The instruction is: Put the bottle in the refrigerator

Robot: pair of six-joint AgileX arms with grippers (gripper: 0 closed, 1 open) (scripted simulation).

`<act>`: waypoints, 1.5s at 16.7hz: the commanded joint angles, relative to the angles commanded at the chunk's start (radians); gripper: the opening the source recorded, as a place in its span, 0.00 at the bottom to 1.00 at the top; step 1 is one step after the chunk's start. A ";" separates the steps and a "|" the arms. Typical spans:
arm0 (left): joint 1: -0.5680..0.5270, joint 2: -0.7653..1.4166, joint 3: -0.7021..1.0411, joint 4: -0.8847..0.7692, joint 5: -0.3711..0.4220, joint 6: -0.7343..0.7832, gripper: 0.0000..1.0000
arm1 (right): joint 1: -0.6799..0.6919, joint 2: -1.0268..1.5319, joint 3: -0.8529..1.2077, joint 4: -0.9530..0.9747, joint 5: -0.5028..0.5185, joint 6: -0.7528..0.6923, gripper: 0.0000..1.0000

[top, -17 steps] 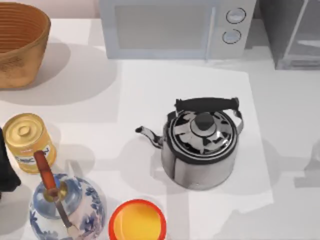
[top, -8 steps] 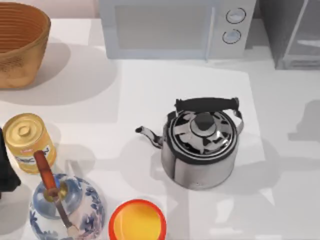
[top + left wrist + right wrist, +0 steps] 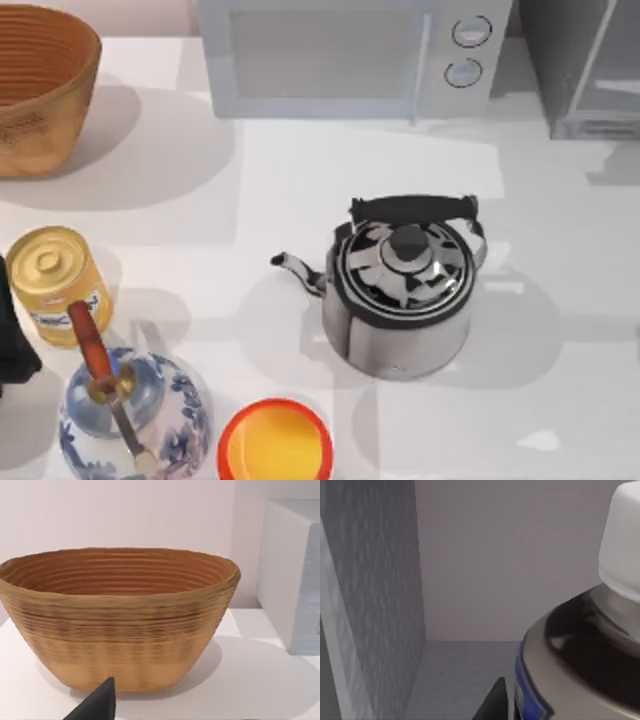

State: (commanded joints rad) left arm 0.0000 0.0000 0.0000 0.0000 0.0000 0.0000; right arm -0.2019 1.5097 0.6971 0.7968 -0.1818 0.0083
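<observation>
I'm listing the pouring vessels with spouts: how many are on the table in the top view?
2. The steel kettle stands at the table's centre, spout toward the left. The blue-and-white porcelain teapot sits at the near left corner, beside the yellow tin. Others may lie outside the frame.

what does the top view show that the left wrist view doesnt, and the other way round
Top view's extras: the steel kettle, yellow can, blue-and-white porcelain vessel, orange bowl, the microwave's two knobs and the grey refrigerator at the far right.
Left wrist view's extras: the pale wall behind the basket, and the basket's ribbed outer side down to its base.
Shared: the woven basket and the white microwave.
</observation>
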 joint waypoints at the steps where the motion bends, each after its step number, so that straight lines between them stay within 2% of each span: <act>1: 0.000 0.000 0.000 0.000 0.000 0.000 1.00 | -0.013 0.082 0.041 0.046 -0.008 0.001 0.01; 6: 0.000 0.000 0.000 0.000 0.000 0.000 1.00 | -0.062 0.424 0.208 0.238 -0.046 0.004 0.01; 11: 0.000 0.000 0.000 0.000 0.000 0.000 1.00 | -0.078 0.595 0.284 0.325 -0.072 0.005 0.01; 19: 0.000 0.000 0.000 0.000 0.000 0.000 1.00 | -0.068 0.632 0.320 0.306 -0.070 0.006 0.01; 25: 0.000 0.000 0.000 0.000 0.000 0.000 1.00 | -0.042 0.788 0.638 0.169 -0.039 0.004 0.01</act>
State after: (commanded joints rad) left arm 0.0000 0.0000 0.0000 0.0000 0.0000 0.0000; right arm -0.2436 2.2977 1.3349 0.9659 -0.2209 0.0127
